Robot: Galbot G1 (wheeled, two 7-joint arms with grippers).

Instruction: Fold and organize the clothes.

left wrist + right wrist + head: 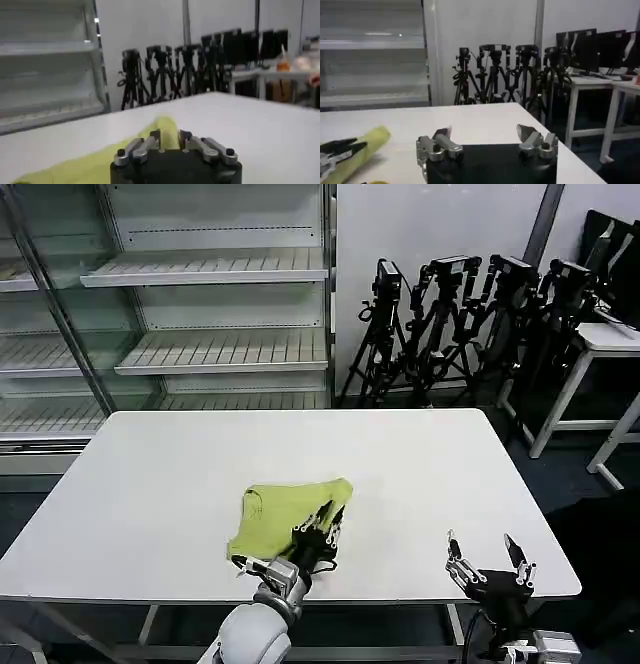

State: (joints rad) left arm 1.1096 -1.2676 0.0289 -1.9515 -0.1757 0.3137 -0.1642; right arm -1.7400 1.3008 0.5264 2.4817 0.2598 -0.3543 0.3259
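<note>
The T-shirt [280, 519] lies folded in a lime-green rectangle on the white desk [420, 474], toward the desk's near edge and a little to the robot's left of its middle. The left gripper [322, 529] sits at the T-shirt's right-hand side, its fingers drawn narrow with green cloth between them. The right gripper [490, 562] hovers over the desk's near edge, well apart from the T-shirt on its right, fingers spread wide and holding nothing. Beyond the desk stand tripods [440, 324].
</note>
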